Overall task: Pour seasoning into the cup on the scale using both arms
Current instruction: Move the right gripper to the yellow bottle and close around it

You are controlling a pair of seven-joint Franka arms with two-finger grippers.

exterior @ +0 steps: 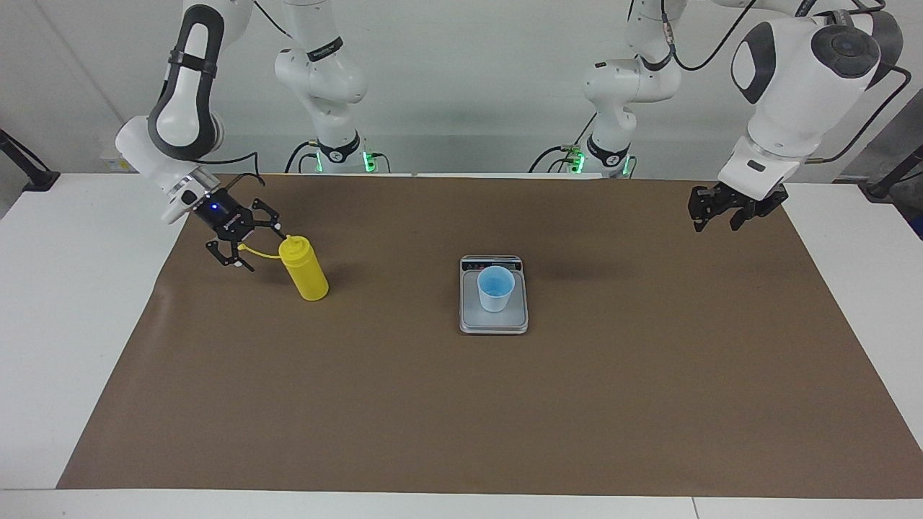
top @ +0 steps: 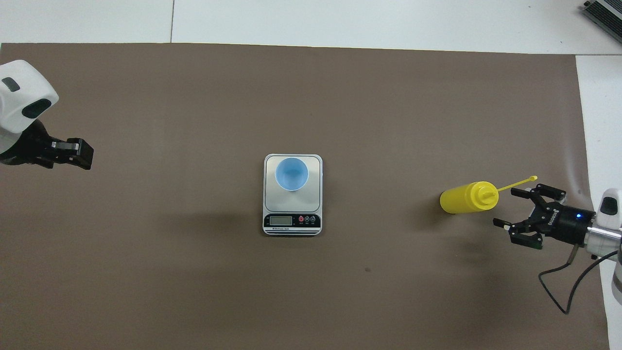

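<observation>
The yellow seasoning bottle point(exterior: 306, 272) point(top: 466, 198) stands upright on the brown mat toward the right arm's end of the table. Its thin cap strap point(exterior: 258, 252) sticks out sideways. My right gripper point(exterior: 258, 245) point(top: 505, 206) is open, lower than the bottle's nozzle top, its fingers beside the strap and close beside the bottle. The light blue cup point(exterior: 496, 288) point(top: 291, 174) stands on the scale point(exterior: 494, 322) point(top: 316, 194) at the middle of the mat, display end nearer to the robots. My left gripper point(exterior: 715, 216) point(top: 73, 154) waits in the air over the mat's other end.
A brown mat point(exterior: 461, 404) point(top: 311, 97) covers most of the white table point(exterior: 65, 303). A black cable point(top: 566, 287) hangs from the right arm's wrist over the mat's edge.
</observation>
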